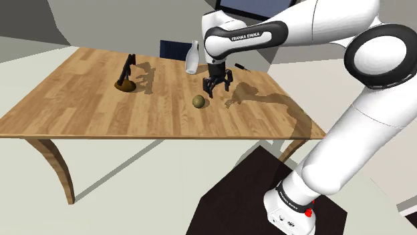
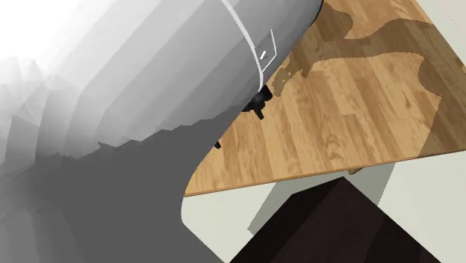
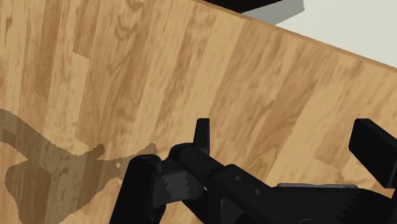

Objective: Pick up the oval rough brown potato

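A small round olive-brown potato (image 1: 198, 101) lies on the wooden table (image 1: 100, 107), near the middle of its right half in the shoulder view. My black gripper (image 1: 215, 91) hangs just above the tabletop, close beside the potato, up and to its right in that view, apart from it. In the wrist view the gripper (image 3: 289, 137) is open: its fingers (image 3: 202, 133) stand wide apart over bare wood, with nothing between them.
A white bottle (image 1: 193, 57) stands behind the gripper near the table's far edge. A brown-based black object (image 1: 125, 75) sits toward the left. A thin black item (image 1: 242, 66) lies at the far right edge. The arm's grey body (image 2: 134, 90) looms over the table (image 2: 358, 97).
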Controlling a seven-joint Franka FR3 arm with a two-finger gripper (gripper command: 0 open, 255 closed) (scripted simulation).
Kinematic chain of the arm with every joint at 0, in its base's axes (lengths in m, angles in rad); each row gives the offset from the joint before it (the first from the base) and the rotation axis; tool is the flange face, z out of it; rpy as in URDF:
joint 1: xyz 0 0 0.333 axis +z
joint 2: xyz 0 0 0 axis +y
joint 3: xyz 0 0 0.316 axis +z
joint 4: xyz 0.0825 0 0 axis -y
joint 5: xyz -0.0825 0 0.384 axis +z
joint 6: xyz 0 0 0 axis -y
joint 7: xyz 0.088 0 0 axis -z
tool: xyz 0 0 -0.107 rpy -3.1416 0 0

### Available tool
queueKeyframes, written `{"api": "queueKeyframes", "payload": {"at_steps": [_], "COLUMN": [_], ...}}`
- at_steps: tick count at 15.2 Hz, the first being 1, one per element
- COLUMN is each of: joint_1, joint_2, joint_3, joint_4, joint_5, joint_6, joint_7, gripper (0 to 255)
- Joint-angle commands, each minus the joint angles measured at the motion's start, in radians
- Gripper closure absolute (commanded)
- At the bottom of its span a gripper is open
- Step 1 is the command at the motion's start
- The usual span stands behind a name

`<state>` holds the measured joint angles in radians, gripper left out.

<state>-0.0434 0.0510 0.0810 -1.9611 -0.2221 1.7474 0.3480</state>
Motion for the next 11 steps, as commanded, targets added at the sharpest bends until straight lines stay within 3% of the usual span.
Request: {"api": "queueKeyframes", "payload": {"at_steps": [1, 7, 11], "joint_1": [0.002, 0.019, 0.033], "joint_2": [0.094, 0.383, 0.596], "joint_3": [-0.001, -0.021, -0.044], "joint_4": [0.078, 0.371, 0.624], "joint_5": [-0.02, -0.069, -0.09], "joint_6": [-0.01, -0.082, -0.165], "joint_7": [0.031, 0.094, 0.113], "gripper": [0, 0, 0]}}
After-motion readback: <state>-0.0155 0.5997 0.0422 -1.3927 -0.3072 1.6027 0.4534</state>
